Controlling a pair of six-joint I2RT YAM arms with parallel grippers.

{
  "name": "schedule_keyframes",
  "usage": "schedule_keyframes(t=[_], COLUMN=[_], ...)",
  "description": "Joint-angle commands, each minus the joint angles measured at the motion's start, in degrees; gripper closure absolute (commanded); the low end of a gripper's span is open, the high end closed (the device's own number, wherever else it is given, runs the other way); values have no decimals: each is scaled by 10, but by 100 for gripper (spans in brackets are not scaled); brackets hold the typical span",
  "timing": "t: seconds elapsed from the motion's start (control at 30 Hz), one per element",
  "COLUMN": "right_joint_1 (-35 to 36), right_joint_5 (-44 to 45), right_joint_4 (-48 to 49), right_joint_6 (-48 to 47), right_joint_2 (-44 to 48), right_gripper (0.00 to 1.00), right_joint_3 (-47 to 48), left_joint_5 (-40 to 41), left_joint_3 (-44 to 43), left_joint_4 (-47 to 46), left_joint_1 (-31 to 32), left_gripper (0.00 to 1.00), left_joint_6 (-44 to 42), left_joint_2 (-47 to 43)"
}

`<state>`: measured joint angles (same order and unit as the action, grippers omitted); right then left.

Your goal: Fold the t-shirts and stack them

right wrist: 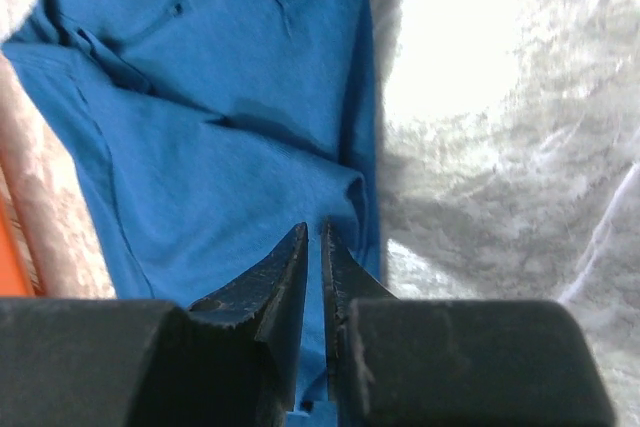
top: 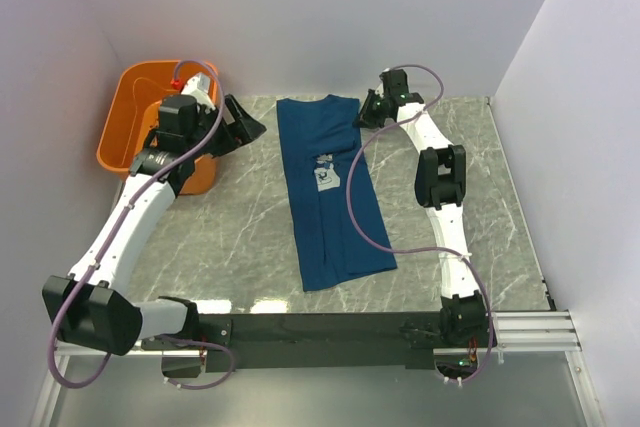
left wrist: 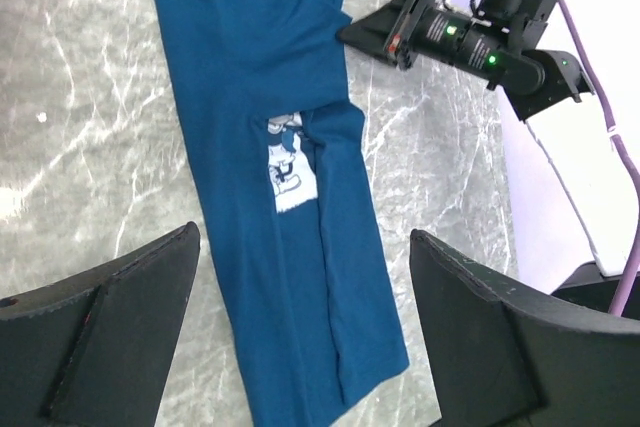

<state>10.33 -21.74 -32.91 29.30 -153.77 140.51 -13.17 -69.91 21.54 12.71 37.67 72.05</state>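
Note:
One dark blue t-shirt [top: 330, 197] lies on the grey marble table, folded lengthwise into a long strip with its collar at the far end. Its small white print [top: 325, 173] faces up. The shirt also shows in the left wrist view [left wrist: 290, 97] and in the right wrist view [right wrist: 200, 127]. My right gripper [top: 366, 113] is at the shirt's far right corner, its jaws [right wrist: 313, 232] nearly closed but empty, just over the blue cloth. My left gripper [top: 243, 123] hovers left of the shirt by the bin, wide open and empty [left wrist: 305, 237].
An orange bin [top: 135, 97] stands at the far left, right behind my left gripper. White walls close the table on the left, back and right. The right arm's purple cable [top: 352, 197] hangs over the shirt's right side.

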Motion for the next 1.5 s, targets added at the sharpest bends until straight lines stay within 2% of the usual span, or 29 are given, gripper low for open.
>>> schedule_keyframes(t=[0.0,0.13,0.27,0.33,0.37,0.43,0.47,0.5,0.53,0.57,0.6,0.67,0.7,0.73,0.77,0.8,0.83,0.87,0.9,0.93,0.97,1.03,1.17,1.4,1.47], right_joint_1=[-6,-7,-6,-7,-7,-9,-11,-12,-13,-15,-15,-15,-18,-18,-18,-18,-17,-17,-17,-15,-13,1,42,75,79], right_joint_5=[9,-18,-118,-152,-174,-210,-226,-262,-276,-288,-298,-292,-292,-288,-287,-286,-275,-267,-258,-248,-228,-207,-148,-102,-91], right_joint_4=[25,42,86,104,114,132,140,134,101,77,44,-51,-85,-116,-189,-224,-246,-266,-266,-254,-227,-164,-82,-28,-19], right_joint_6=[29,30,-28,-81,-103,-178,-207,-270,-308,-345,-430,-507,-590,-630,-673,-763,-788,-808,-835,-831,-829,-814,-770,-726,-722], right_joint_2=[-30,-31,15,55,105,165,228,258,286,337,359,420,439,456,483,495,507,530,544,557,584,630,667,643,640], right_gripper=[82,79,73,72,71,69,66,63,57,56,56,58,58,59,60,62,65,68,71,76,77,79,81,82,82], right_joint_3=[31,32,19,-26,-47,-134,-164,-217,-240,-262,-297,-341,-389,-415,-441,-493,-526,-559,-624,-656,-687,-771,-872,-913,-918], left_joint_5=[6,10,4,-6,-12,-34,-44,-55,-59,-58,-56,-46,-44,-33,-27,-24,-21,-21,-22,-21,-19,-10,8,35,43], left_joint_3=[12,24,37,57,67,99,108,117,134,144,153,188,202,229,242,255,277,289,297,310,315,313,311,330,334], left_joint_4=[13,13,1,-13,-20,-38,-41,-43,-43,-44,-45,-57,-66,-75,-90,-98,-106,-126,-134,-145,-155,-171,-198,-211,-211], left_joint_1=[-2,-2,-2,-1,-1,5,6,15,24,35,65,99,132,148,164,190,202,213,233,243,254,289,339,366,369], left_gripper=[9,9,8,3,4,4,4,5,5,7,7,11,12,14,18,20,24,37,45,53,63,70,72,73,76], left_joint_6=[20,25,5,-20,-48,-72,-81,-83,-85,-86,-83,-72,-67,-63,-54,-49,-45,-35,-30,-24,-16,-9,3,23,33], left_joint_2=[-20,-31,-41,-52,-64,-77,-88,-91,-92,-96,-96,-96,-96,-96,-94,-91,-89,-79,-74,-67,-52,-24,19,49,57])
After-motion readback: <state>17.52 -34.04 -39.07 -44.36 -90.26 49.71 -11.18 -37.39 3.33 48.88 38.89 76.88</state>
